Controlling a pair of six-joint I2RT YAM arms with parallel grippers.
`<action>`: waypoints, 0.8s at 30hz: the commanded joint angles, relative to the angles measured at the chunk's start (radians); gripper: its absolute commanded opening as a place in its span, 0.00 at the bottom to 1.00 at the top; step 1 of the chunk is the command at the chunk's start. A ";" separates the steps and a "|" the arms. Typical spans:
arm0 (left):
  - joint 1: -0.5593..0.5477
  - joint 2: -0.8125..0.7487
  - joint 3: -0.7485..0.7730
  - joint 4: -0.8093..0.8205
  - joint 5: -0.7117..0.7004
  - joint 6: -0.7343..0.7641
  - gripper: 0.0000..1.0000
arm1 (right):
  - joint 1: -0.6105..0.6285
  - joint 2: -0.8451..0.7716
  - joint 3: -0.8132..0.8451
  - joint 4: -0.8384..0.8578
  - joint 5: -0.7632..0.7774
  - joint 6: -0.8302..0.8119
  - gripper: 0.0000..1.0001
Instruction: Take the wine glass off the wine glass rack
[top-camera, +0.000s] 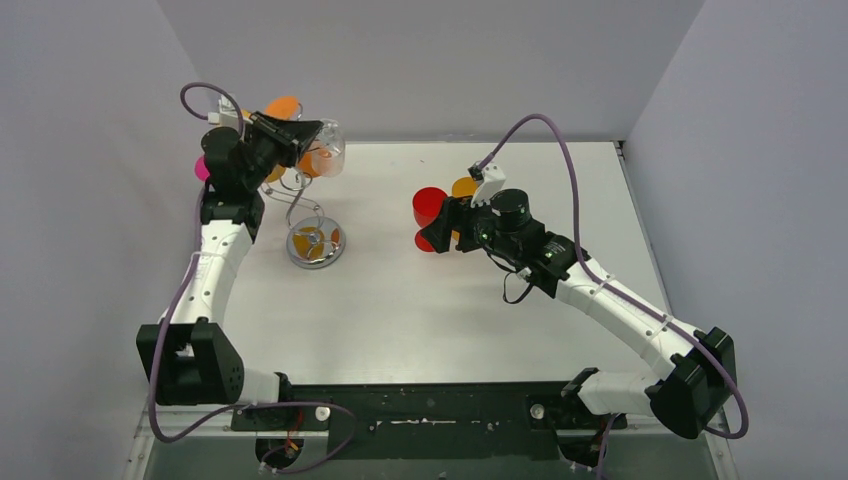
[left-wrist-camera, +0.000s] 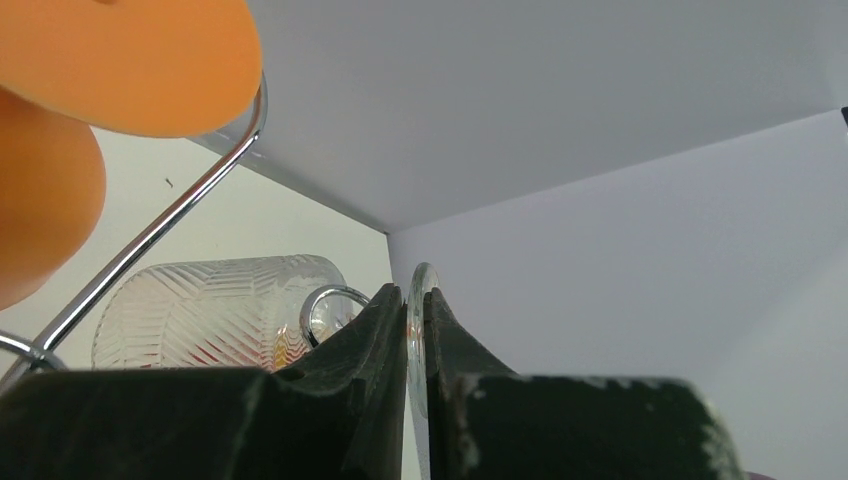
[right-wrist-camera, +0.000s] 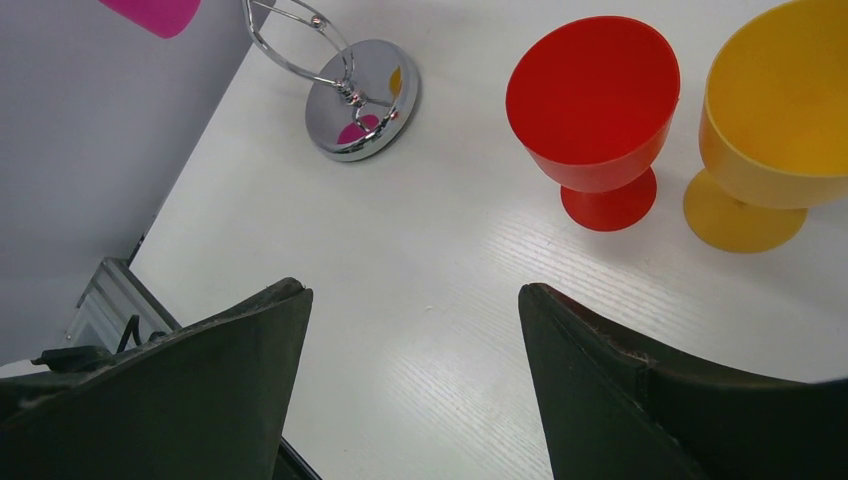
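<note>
Near the far-left corner of the worktop (top-camera: 400, 320) stands the wine glass rack (right-wrist-camera: 365, 100), and the clear, ribbed wine glass (left-wrist-camera: 220, 310) is up among its scroll arms, well above the shiny round base. The left fingers (left-wrist-camera: 370, 335) are pinched almost together on the thin disc of the glass's foot. That is a sensible place to hold it, since the flat rim gives the pads something to clamp while the bowl hangs free to one side. A curl of rack wire shows just beside the stem; whether the stem sits inside that curl or has cleared it cannot be told. An orange glass (left-wrist-camera: 130, 60) hangs close by on the same rack and a pink glass (top-camera: 203, 168) on its far-left side, so the slide out probably has to follow the wire slot to avoid knocking them.

The right fingers (right-wrist-camera: 250, 370) are spread wide and hold nothing. They hover over the middle of the worktop near a red glass (right-wrist-camera: 592, 110) and a yellow glass (right-wrist-camera: 780, 120) that stand upright just beside each other, well apart from the rack. That looks like a parking place for unhooked glasses.
</note>
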 joint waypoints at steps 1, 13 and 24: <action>0.002 -0.084 -0.025 0.127 -0.074 -0.069 0.00 | -0.003 0.004 0.008 0.037 0.008 0.011 0.78; 0.002 -0.114 -0.007 0.036 -0.110 0.006 0.00 | -0.004 0.013 0.018 0.025 0.005 0.015 0.78; 0.002 -0.119 0.013 -0.047 -0.141 0.081 0.00 | -0.004 0.032 0.034 0.041 0.003 0.015 0.78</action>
